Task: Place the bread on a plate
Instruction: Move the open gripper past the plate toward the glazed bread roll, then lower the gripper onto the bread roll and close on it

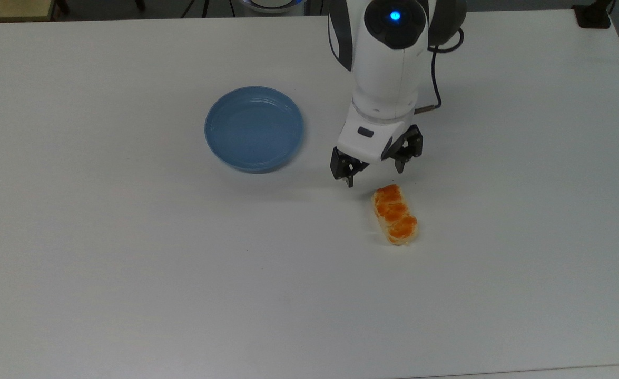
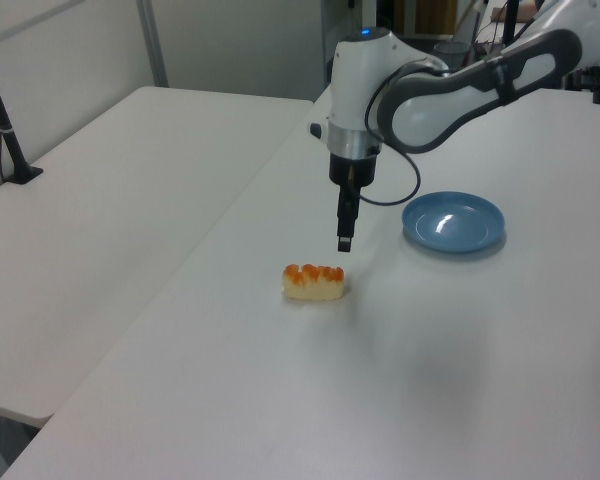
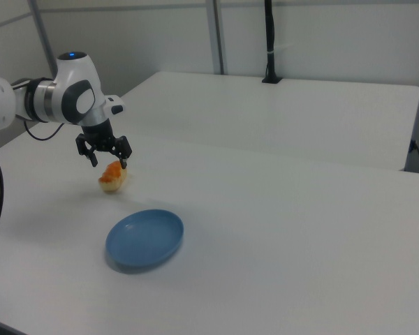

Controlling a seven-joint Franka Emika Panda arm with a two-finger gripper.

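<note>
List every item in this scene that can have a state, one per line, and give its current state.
bread: lying flat on the table, ungrasped, off the plate.
plate: upright on the table, nothing on it.
gripper: open, holding nothing, hovering just beside the bread's near end.
table: white, bearing the bread and plate.

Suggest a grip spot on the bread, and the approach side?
Pinch the bread at its middle lump, fingers on the two long pale sides, coming straight down. It lies flat on the table, nothing beside it, and the open pincer hangs just short of its end.
</note>
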